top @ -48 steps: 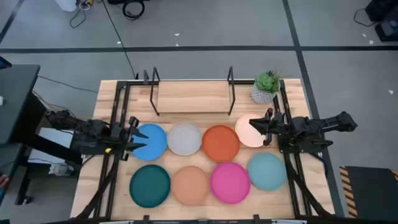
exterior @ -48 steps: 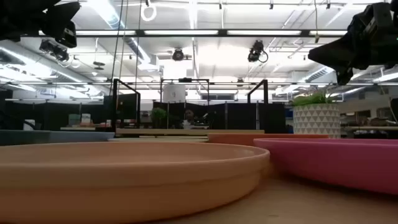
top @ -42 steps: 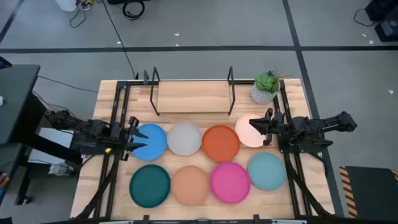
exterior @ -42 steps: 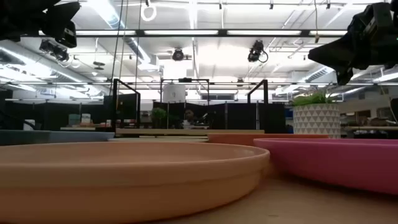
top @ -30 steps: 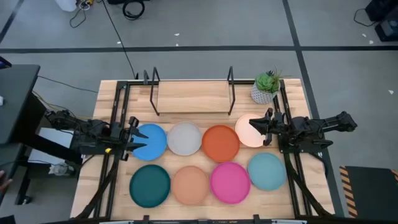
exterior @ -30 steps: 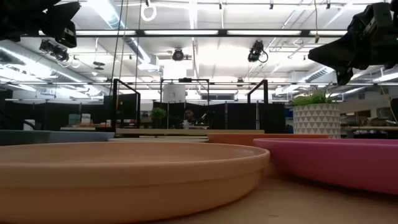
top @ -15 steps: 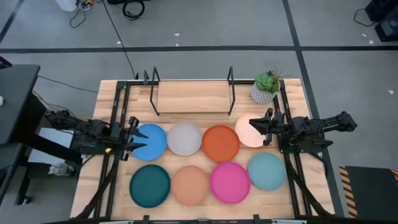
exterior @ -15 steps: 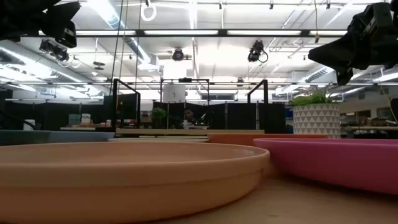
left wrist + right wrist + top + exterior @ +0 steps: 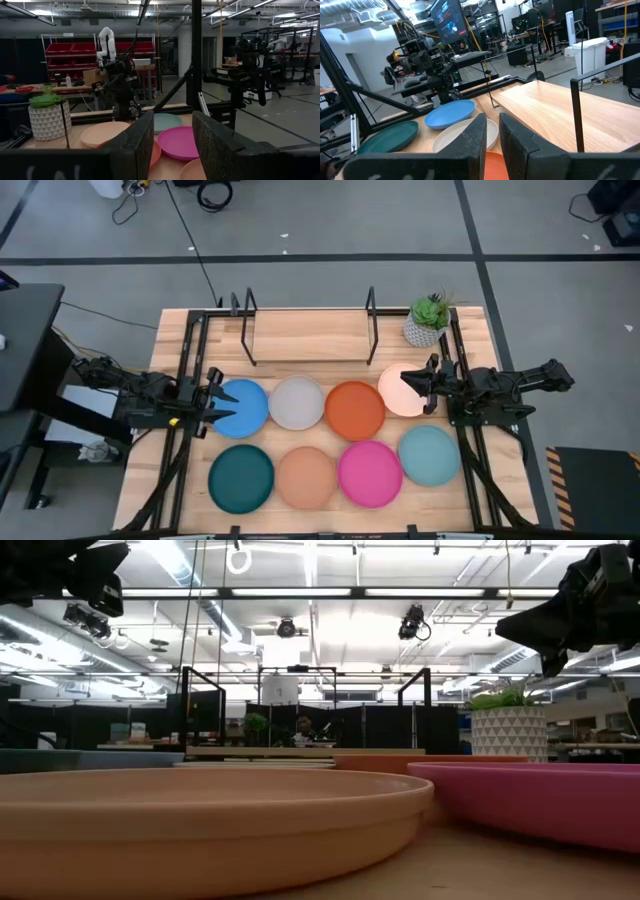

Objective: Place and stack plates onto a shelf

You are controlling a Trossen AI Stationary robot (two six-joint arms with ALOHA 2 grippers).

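Observation:
Eight plates lie flat on the tabletop in two rows. The far row holds blue (image 9: 243, 407), grey (image 9: 297, 402), orange (image 9: 354, 409) and cream (image 9: 400, 391). The near row holds dark teal (image 9: 241, 477), tan (image 9: 306, 477), pink (image 9: 370, 472) and light blue (image 9: 429, 455). The shelf (image 9: 310, 337) stands behind them at the far edge, bare. My left gripper (image 9: 218, 402) hangs open in the air over the blue plate's left rim. My right gripper (image 9: 426, 386) hangs over the cream plate's right rim, its fingers (image 9: 479, 131) a narrow gap apart. Neither touches anything.
A potted plant (image 9: 428, 320) in a white pot stands at the shelf's right end, just behind the cream plate. Black frame rails (image 9: 190, 350) run along the table's left and right sides beside the arms. Bare wood shows between the far row and the shelf.

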